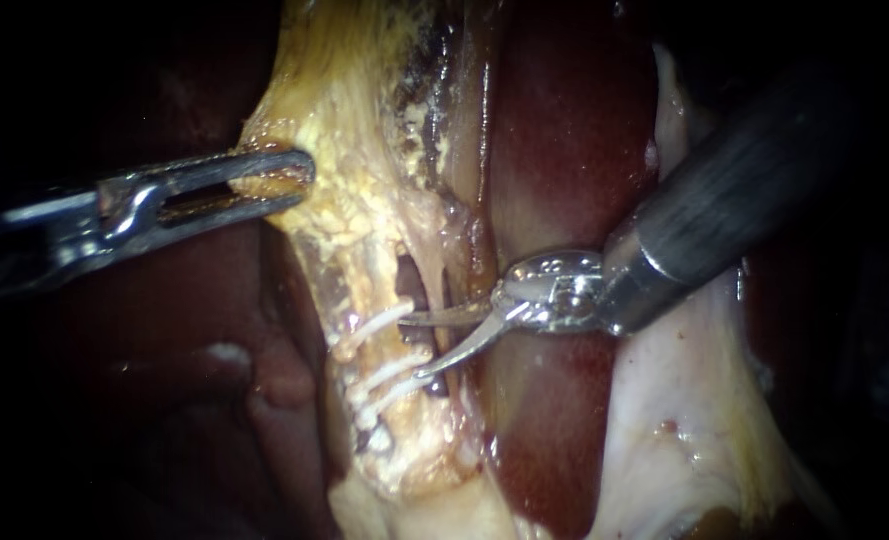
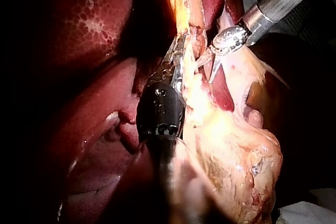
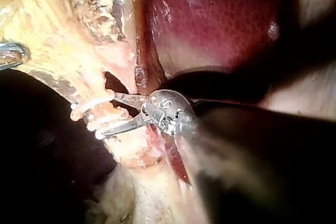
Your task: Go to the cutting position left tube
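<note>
Endoscope view: blades apart at the clipped left tube point(image 1: 379, 290)

Right instrument point(image 1: 414, 346) is holding its two blades apart at the edge of the left tube, which is lying mid-scene with white clips point(image 1: 374, 327) across it. Left instrument point(image 1: 294, 182) is clamping its jaws on yellow tissue point(image 1: 344, 150) higher up, beside dark red liver point(image 1: 564, 130).

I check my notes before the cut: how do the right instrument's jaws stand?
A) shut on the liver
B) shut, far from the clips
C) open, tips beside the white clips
C: the right instrument shows a gap between its jaws, tips beside the white clips.
</note>
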Tool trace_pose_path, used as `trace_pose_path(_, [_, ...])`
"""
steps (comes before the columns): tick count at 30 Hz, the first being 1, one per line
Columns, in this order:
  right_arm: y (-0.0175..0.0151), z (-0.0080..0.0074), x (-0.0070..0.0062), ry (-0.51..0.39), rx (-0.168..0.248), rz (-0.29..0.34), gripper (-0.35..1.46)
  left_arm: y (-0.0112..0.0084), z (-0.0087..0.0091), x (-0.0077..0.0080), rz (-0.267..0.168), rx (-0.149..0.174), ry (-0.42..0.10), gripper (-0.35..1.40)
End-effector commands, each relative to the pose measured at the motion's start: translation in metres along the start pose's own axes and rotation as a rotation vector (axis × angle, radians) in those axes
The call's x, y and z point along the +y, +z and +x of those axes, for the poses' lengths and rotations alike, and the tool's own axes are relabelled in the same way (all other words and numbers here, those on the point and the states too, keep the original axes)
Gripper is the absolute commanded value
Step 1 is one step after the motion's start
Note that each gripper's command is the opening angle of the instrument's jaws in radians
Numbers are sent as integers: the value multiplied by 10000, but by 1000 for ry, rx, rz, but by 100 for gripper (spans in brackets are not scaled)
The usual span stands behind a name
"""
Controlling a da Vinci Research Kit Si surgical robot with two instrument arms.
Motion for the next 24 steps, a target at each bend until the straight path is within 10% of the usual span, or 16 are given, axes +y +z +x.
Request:
trace_pose_path(1, [1, 1, -1, -7, 4, 13, 140, 0, 0, 0, 0, 0, 0, -35])
trace_pose_path(24, [43, 21, -4, -68, 91, 202, 136, 4, -1, 3, 1, 1, 0, -35])
